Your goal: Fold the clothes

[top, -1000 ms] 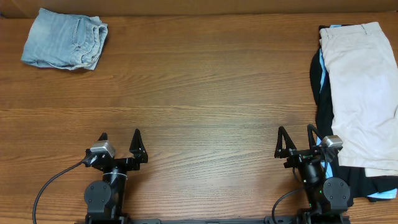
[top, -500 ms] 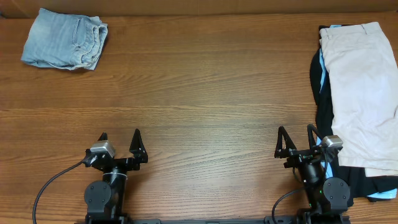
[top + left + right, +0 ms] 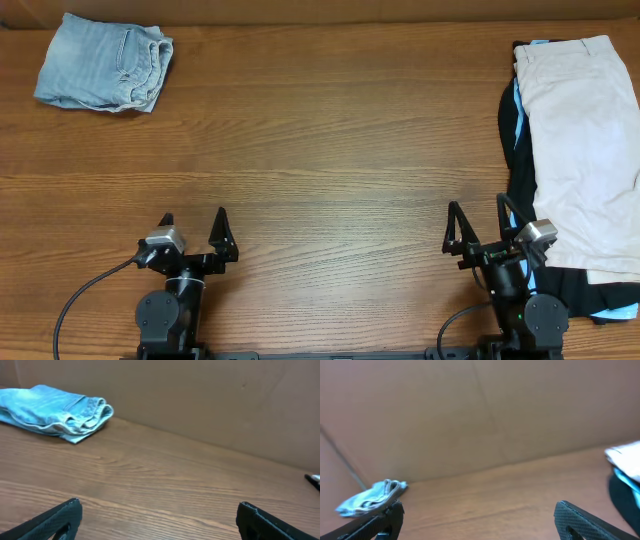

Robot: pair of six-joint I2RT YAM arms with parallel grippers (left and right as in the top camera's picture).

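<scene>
Already the pale-blue denim shorts [image 3: 103,62] sit folded in the far-left corner of the wooden worktop [image 3: 330,150], seemingly done. Large cream-beige cotton shorts [image 3: 580,150] lie flat atop a black garment with light-blue panels [image 3: 514,180] along the right edge, both apparently left to fold. Near the front edge, left hand [image 3: 192,222] and right hand [image 3: 476,215] gape wide, empty.

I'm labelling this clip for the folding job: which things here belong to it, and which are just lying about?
Job: cream shorts, black garment beneath them, folded denim shorts.
Just there: wooden table, black cable, cardboard backdrop.
</scene>
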